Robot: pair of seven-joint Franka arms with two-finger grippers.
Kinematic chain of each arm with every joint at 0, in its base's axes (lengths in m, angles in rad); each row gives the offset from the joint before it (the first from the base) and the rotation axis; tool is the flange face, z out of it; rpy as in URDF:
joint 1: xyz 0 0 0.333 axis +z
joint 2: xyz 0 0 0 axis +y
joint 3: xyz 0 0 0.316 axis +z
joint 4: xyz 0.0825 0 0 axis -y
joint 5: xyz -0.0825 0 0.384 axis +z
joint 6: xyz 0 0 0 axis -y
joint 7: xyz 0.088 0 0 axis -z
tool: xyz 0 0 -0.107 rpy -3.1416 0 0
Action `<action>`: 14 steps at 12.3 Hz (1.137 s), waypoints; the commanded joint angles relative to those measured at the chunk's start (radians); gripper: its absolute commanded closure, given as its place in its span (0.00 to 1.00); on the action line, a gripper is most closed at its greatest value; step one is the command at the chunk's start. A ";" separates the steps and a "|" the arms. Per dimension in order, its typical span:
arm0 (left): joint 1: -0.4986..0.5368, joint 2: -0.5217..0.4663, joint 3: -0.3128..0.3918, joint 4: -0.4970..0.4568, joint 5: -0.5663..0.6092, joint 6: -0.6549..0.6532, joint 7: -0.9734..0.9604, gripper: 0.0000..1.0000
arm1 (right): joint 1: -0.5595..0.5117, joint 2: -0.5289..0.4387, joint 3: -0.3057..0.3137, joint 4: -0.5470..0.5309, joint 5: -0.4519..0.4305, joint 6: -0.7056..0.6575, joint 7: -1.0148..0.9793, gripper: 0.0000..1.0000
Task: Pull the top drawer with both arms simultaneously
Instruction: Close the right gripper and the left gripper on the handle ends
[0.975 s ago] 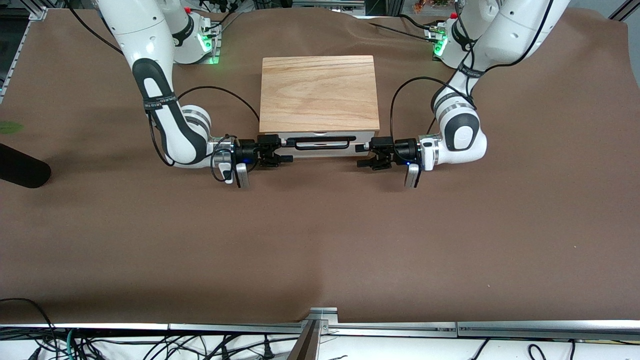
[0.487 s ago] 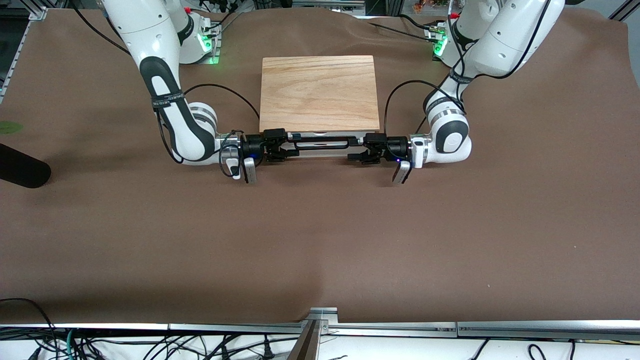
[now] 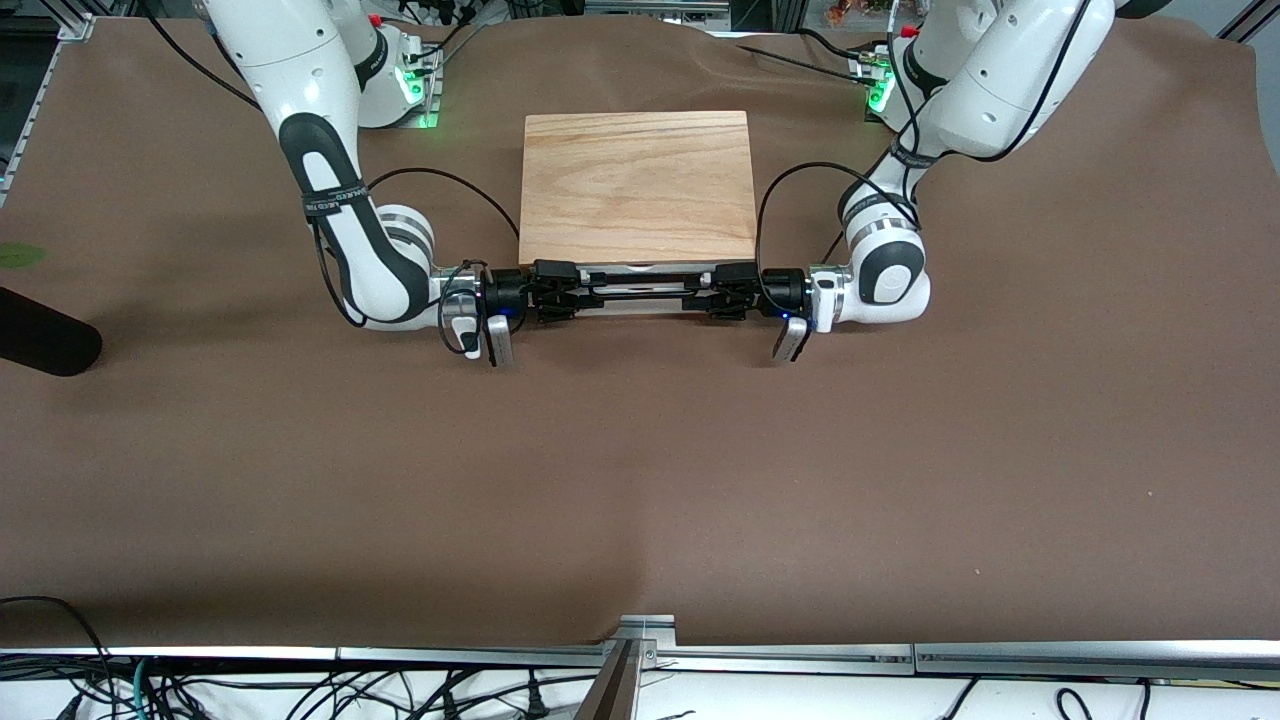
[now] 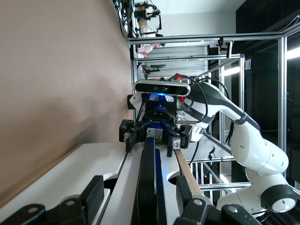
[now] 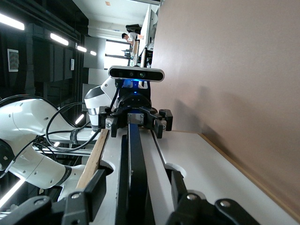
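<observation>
while the top drawer (image 3: 640, 297) sits closed in the oak casing (image 3: 637, 186) mid-counter, the handle (image 3: 640, 291) is straddled at its ends by left pincer (image 3: 712, 290) and right pincer (image 3: 577, 293), jaws apart, not clamped. clamping, then an even pull, is needed.

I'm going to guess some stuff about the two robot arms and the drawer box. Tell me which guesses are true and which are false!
1. Both grippers are at the black handle of the top drawer. True: the left gripper is at one end and the right gripper at the other end.
2. The drawer is pulled all the way out. False: its white front sits close under the wooden box.
3. A toy sits on top of the box. False: only bare wood shows on its top.
4. The table has a brown cover. True.
</observation>
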 commanded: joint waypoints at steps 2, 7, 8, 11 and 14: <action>-0.002 -0.005 -0.005 0.003 -0.035 -0.025 0.033 0.62 | -0.024 -0.017 -0.003 -0.017 -0.002 -0.003 -0.025 0.37; -0.001 -0.004 -0.005 0.003 -0.028 -0.033 0.034 0.86 | -0.025 -0.004 -0.003 -0.026 -0.008 -0.038 -0.050 0.39; -0.001 -0.004 -0.005 0.003 -0.028 -0.033 0.033 0.88 | -0.018 -0.003 -0.003 -0.026 -0.008 -0.038 -0.053 0.39; -0.001 -0.001 -0.003 0.001 -0.026 -0.033 0.030 1.00 | -0.012 -0.003 0.000 -0.028 -0.008 -0.036 -0.054 0.39; -0.001 0.002 -0.003 0.001 -0.025 -0.031 0.025 1.00 | 0.004 -0.003 0.000 -0.025 -0.005 -0.033 -0.051 0.39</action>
